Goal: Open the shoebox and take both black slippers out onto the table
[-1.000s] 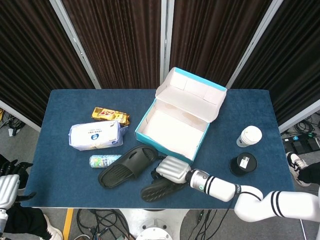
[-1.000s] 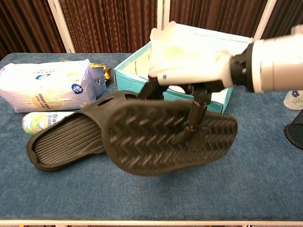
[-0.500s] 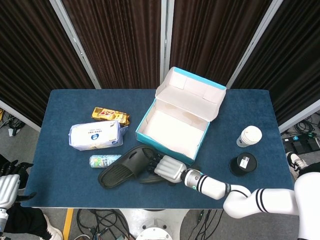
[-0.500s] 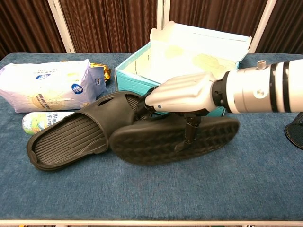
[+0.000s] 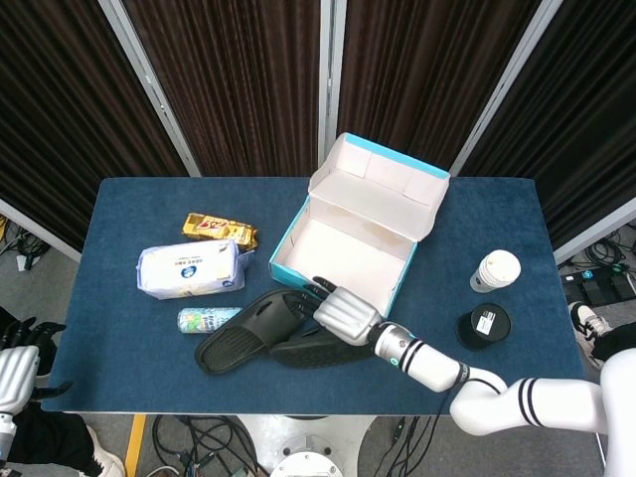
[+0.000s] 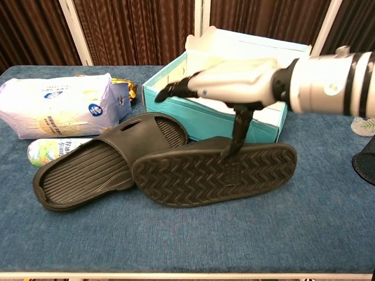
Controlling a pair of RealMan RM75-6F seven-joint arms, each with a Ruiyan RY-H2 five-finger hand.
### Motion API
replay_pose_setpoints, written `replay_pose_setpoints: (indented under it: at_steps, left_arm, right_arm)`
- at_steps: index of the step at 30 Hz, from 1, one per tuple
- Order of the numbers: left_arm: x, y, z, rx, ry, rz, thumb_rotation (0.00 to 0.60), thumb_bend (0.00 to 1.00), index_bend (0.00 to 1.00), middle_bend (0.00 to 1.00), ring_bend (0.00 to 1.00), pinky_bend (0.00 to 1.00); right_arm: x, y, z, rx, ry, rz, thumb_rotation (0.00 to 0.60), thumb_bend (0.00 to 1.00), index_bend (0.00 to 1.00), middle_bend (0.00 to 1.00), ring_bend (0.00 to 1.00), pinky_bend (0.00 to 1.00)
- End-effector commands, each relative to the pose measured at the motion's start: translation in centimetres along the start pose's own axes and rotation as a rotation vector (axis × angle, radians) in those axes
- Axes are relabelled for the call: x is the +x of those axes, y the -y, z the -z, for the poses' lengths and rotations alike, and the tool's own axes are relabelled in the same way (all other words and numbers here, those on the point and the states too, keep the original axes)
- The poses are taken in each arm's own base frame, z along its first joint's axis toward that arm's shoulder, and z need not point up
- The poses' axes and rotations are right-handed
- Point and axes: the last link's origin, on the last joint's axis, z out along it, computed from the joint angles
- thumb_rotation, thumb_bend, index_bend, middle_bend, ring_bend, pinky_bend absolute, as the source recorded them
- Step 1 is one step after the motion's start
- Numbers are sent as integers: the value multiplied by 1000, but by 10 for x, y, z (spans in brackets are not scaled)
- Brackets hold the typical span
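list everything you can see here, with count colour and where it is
slippers: 2, black, front centre of the table, left one right way up, right one sole up, side by side and overlapping
shoebox: 1, teal outside and white inside, lid open, nothing in it, behind the slippers
white pack: 1, white with blue print, left side
gold packet: 1, gold, behind the white pack
small bottle: 1, pale green, lying in front of the white pack
cup: 1, white, right side
black container: 1, black, in front of the cup
table: 1, blue cloth
left hand: silver, off the table's left edge
right hand: silver, fingers spread above the nearer slipper
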Motion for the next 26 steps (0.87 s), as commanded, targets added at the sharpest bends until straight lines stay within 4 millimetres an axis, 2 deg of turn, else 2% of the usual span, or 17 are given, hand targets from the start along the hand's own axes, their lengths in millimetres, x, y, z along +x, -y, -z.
replay_pose_setpoints:
  at_steps: [1, 3, 6, 10, 15, 18, 22, 26]
  left_arm:
    - [1, -1, -1, -5, -6, 2, 600, 0, 198, 159, 51, 46]
    - [1, -1, -2, -8, -21, 4, 600, 0, 198, 159, 51, 46]
    - [2, -1, -4, -14, -45, 2, 600, 0, 198, 159, 51, 46]
    - [3, -4, -7, -32, -72, 3, 600, 0, 198, 160, 51, 46]
    - [3, -12, -13, -64, -109, 8, 600, 0, 198, 160, 51, 46]
    - [2, -18, -16, -82, -123, 4, 600, 0, 198, 160, 52, 46]
    - [3, -25, -18, -93, -154, 5, 600, 0, 198, 160, 51, 46]
    - [3, -28, -17, -85, -198, -2, 600, 0, 198, 160, 51, 46]
  right_arm:
    - [12, -13, 18, -40, -68, -41, 600, 0, 0, 0, 0, 0]
    - [19, -23, 32, -77, -124, -62, 600, 3, 0, 2, 0, 0]
    - [23, -45, 64, -175, -230, -100, 600, 62, 41, 64, 0, 0]
    - [14, -81, 128, -372, -340, -108, 600, 106, 157, 161, 59, 15]
    - [-15, -104, 212, -596, -420, -137, 600, 109, 173, 183, 82, 78]
    - [-38, -104, 251, -688, -435, -146, 600, 111, 166, 159, 57, 78]
    - [-60, -94, 285, -737, -454, -229, 600, 116, 110, 110, 0, 41]
    - [-69, -88, 300, -749, -485, -267, 600, 118, 105, 100, 0, 16]
